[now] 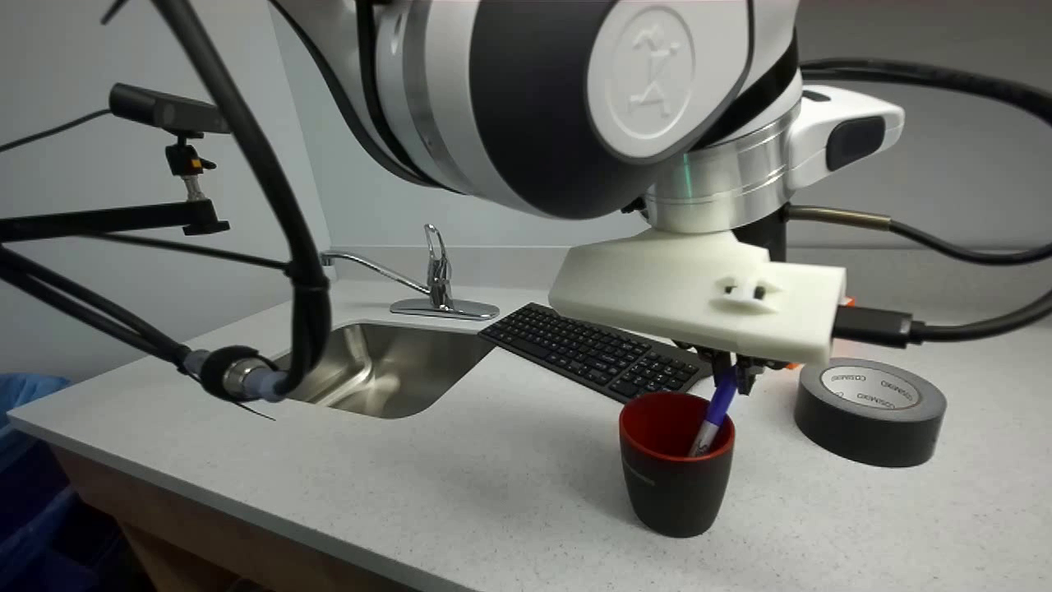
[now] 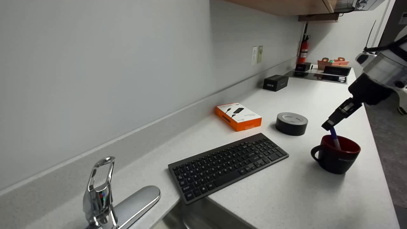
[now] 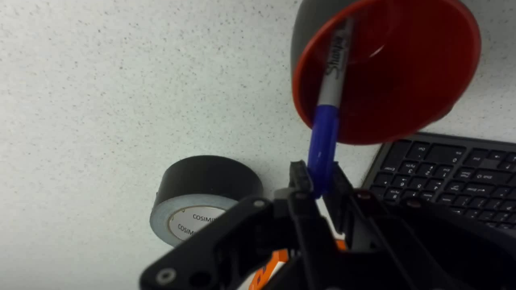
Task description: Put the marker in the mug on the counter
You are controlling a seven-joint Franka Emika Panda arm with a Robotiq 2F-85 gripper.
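The black mug [image 1: 678, 497] with its red inside stands on the light grey-white counter [image 1: 493, 485]. It also shows in an exterior view [image 2: 338, 163] and in the wrist view [image 3: 407, 80]. The marker [image 1: 720, 404] slants into the mug, with its pale barrel inside and its blue-purple cap end above the rim. It also shows in the wrist view [image 3: 331, 92]. My gripper [image 3: 320, 177] is shut on the cap end, one finger on each side, just above the mug's rim. I cannot tell whether the marker's lower end touches the mug's bottom.
A black tape roll [image 1: 871, 432] stands close beside the mug. A black keyboard [image 2: 227, 165] lies near it, partly over the sink's [image 1: 394, 370] edge. An orange and white box [image 2: 238, 116] lies behind the tape. A faucet [image 1: 441, 284] stands behind the sink.
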